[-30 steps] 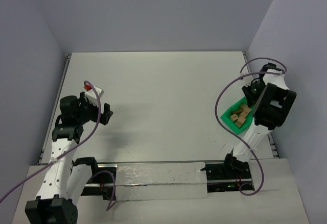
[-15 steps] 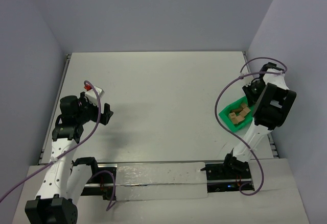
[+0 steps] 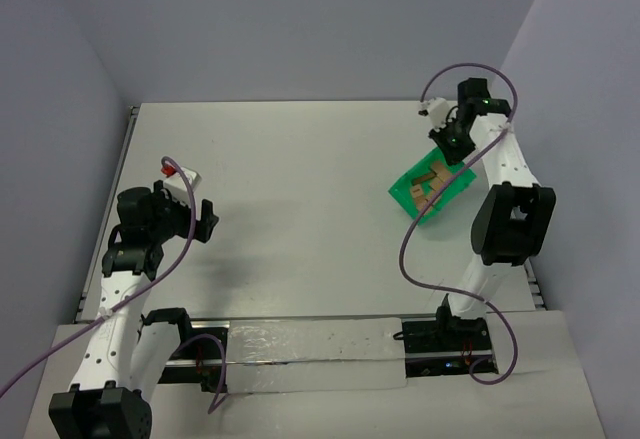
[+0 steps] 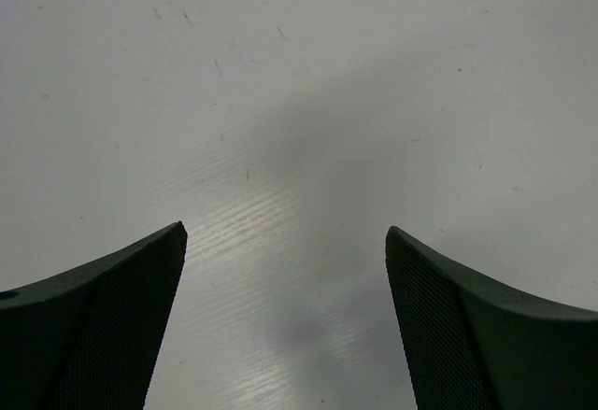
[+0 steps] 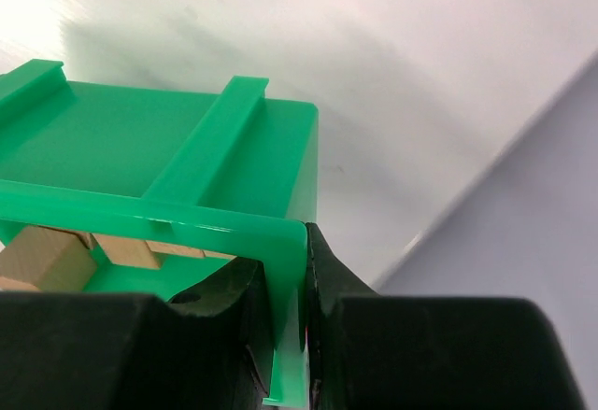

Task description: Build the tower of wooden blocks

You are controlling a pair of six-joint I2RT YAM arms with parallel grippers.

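Observation:
My right gripper (image 3: 449,145) is shut on the rim of a bright green plastic bin (image 3: 445,192) and holds it lifted and tilted above the right part of the table. Several small light-brown wooden cubes (image 3: 431,177) lie inside the bin. In the right wrist view the bin's wall (image 5: 187,139) is pinched between my right gripper's (image 5: 288,307) fingers, and a few cubes (image 5: 47,259) show under the rim. My left gripper (image 3: 202,221) is open and empty over bare table at the left, also in its wrist view (image 4: 285,242).
The white table (image 3: 300,189) is walled at the back and both sides. A metal rail (image 3: 300,344) runs along the near edge between the arm bases. A purple cable (image 3: 410,234) hangs from the right arm beside the bin.

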